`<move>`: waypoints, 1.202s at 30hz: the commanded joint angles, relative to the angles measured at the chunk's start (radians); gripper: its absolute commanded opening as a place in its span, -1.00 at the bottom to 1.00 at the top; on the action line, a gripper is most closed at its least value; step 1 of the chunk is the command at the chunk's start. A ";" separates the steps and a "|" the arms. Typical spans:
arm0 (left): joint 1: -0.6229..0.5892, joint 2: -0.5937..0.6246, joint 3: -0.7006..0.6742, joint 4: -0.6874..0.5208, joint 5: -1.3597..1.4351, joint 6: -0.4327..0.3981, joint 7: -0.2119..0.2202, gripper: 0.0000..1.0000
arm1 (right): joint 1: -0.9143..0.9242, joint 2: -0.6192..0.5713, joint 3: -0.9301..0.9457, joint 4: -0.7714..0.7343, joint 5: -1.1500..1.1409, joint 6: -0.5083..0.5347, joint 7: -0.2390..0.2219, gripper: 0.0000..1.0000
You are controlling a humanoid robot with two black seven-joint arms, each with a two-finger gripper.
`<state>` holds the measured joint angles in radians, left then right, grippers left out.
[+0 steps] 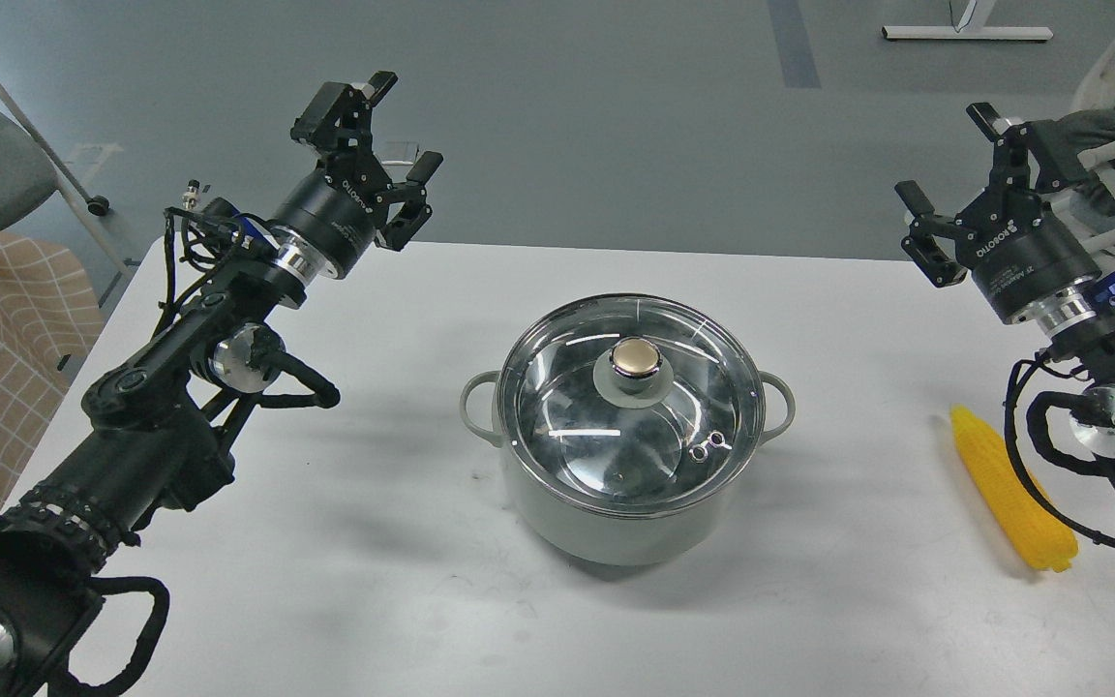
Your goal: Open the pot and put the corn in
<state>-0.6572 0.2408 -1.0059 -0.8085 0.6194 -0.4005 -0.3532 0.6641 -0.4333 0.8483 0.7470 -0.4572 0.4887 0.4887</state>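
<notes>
While the lid (632, 402) sat on the pot (616, 523), both spread, empty tools, left tool (393, 136) and right tool (949, 179), hung apart, the left slightly nearer the knob (637, 358).

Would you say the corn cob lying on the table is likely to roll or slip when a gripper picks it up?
The corn looks rounded and tapered, so a nudge would probably roll it in a curve. Its bumpy kernels likely give the fingers some purchase. It seems stiff, lying straight on the table.
</notes>
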 commanded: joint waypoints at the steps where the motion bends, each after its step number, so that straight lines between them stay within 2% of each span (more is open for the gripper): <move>1: 0.004 0.002 0.001 -0.021 0.000 0.002 0.000 0.96 | 0.000 -0.002 0.000 0.002 0.000 0.000 0.000 0.99; 36: 0.002 0.002 0.006 -0.052 0.006 0.023 0.000 0.96 | 0.003 -0.025 -0.003 0.006 0.002 0.000 0.000 0.98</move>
<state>-0.6535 0.2423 -1.0018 -0.8606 0.6254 -0.3779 -0.3526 0.6673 -0.4583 0.8451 0.7533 -0.4549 0.4887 0.4887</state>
